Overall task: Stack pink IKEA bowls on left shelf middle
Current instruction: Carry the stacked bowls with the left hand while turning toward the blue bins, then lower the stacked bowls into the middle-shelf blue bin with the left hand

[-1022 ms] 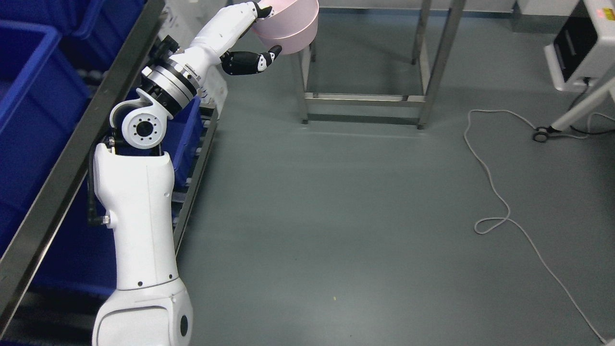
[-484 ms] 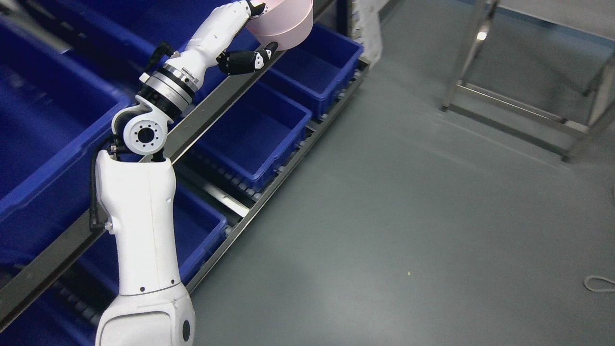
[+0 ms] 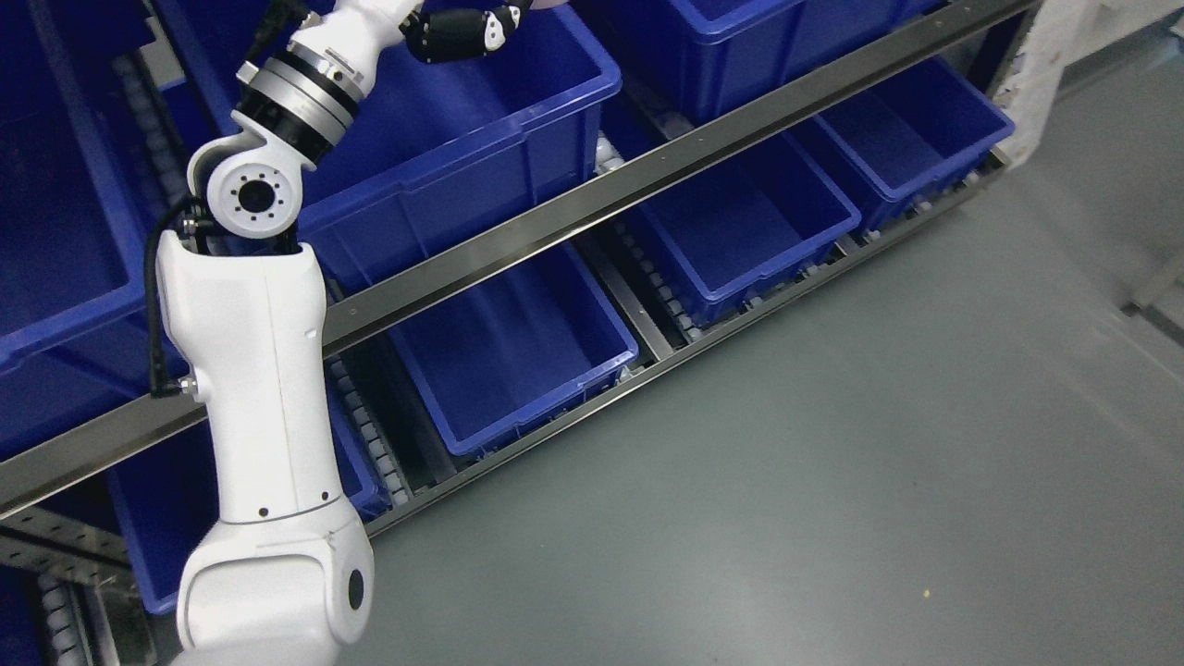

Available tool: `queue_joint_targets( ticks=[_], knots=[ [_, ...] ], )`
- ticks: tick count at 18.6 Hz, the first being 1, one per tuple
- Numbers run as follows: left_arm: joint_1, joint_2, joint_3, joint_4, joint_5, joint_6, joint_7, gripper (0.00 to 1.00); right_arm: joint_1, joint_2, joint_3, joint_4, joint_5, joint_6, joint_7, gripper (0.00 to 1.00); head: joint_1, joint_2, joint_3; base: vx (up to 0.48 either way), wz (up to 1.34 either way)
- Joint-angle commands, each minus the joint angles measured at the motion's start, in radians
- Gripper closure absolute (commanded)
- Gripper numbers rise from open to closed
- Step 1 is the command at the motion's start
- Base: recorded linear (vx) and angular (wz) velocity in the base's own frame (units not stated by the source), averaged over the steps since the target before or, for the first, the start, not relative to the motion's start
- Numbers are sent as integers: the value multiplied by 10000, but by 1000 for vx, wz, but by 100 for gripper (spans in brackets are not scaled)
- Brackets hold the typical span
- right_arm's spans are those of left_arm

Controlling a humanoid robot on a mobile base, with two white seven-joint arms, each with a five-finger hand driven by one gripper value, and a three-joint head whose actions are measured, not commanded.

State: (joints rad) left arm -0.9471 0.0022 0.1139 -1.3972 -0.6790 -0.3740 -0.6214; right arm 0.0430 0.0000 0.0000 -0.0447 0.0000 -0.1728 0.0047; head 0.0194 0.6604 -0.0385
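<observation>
We see the left hand (image 3: 462, 32) raised over a blue bin (image 3: 444, 157) (it is holding the pink bowl, mostly cropped).

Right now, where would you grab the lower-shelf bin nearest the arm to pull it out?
Take the bin by its front rim, coming from the floor side. The lip overhangs there, and the rail crosses above its back.

No text, label, brand, number or sign can be read anywhere.
</observation>
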Motion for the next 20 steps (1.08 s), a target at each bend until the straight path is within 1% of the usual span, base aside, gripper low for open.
queue_joint_targets(
  ticks=[1, 3, 5, 8, 11, 12, 15, 18, 20],
  knots=[
    [-822, 152, -416, 333, -372, 410, -136, 97, 0, -175, -107, -13, 77, -36, -1, 0, 0, 0, 0, -7, 574],
    [-608, 152, -525, 930, -405, 335, -244, 97, 0, -175, -107, -13, 77, -36, -1, 0, 0, 0, 0, 6, 505],
    [-317, 252, -753, 1239, -527, 410, -290, 97, 0, -175, -107, 2, 77, -36, -1, 0, 0, 0, 0, 27, 392],
    [-422, 897, -1443, 1868, -558, 472, -321, 97, 0, -175, -107, 2, 77, -36, -1, 0, 0, 0, 0, 32, 246],
    [-531, 929, -2561, 1976, -573, 472, -397, 97, 0, -175, -107, 2, 77, -36, -1, 0, 0, 0, 0, 22, 106],
    [-530, 959, -2702, 2052, -589, 472, -397, 97, 0, -175, -107, 2, 77, -36, -1, 0, 0, 0, 0, -2, 13],
    [-438, 929, -2688, 2161, -619, 488, -336, 97, 0, -175, -107, 2, 77, -36, -1, 0, 0, -1, 0, -11, -9],
    [-439, 562, -2596, 2512, -1002, 549, -259, 96, 0, -175, -107, 2, 77, -36, -1, 0, 0, -1, 0, -9, -73],
    [-302, 545, -2184, 2605, -1338, 564, -91, 93, 0, -175, -107, 2, 77, -36, -1, 0, 0, -1, 0, 0, 0]
  ],
)
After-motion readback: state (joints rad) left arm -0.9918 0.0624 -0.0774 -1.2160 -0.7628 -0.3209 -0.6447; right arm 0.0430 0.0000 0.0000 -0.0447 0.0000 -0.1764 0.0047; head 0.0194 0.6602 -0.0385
